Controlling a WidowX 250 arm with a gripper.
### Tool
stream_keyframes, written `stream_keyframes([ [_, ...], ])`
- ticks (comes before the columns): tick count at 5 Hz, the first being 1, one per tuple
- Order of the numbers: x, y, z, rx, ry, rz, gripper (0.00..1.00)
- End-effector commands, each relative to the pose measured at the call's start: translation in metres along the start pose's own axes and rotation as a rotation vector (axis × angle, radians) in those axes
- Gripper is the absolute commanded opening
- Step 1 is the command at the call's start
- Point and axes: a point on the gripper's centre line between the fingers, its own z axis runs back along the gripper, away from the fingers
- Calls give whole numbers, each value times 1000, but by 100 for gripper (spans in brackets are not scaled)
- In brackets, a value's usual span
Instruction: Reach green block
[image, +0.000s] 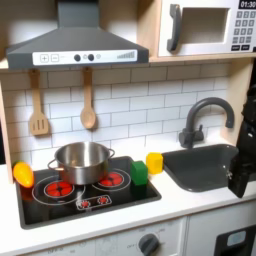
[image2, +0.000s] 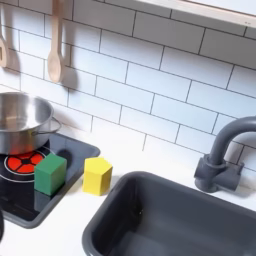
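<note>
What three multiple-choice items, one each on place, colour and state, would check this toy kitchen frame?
1. Where does the green block stand?
A. Inside the sink
B. On the stove top at its corner, beside the yellow block
C. Inside the steel pot

2. What colour is the block standing between the green block and the sink?
A. Yellow
B. Blue
C. White

3. What is the state of the steel pot?
A. Tipped on its side
B. Hanging from the wall
C. Upright on the stove, with no lid

Answers:
1. B, in both exterior views the green block sits on the black stove top, with the yellow one next to it.
2. A, it is plainly yellow in the second exterior view.
3. C, its open rim faces up in the first exterior view.
</note>
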Motion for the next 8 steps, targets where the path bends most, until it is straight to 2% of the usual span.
stream_keyframes([
  [1,0,0,0,0,0,-2,100],
  [2,18,3,-5,6,-9,9,100],
  [3,25,6,-14,16,15,32,100],
  [4,32,10,-15,17,19,38,100],
  [5,46,19,-16,35,2,22,100],
  [8,87,34,-19,43,-32,40,100],
])
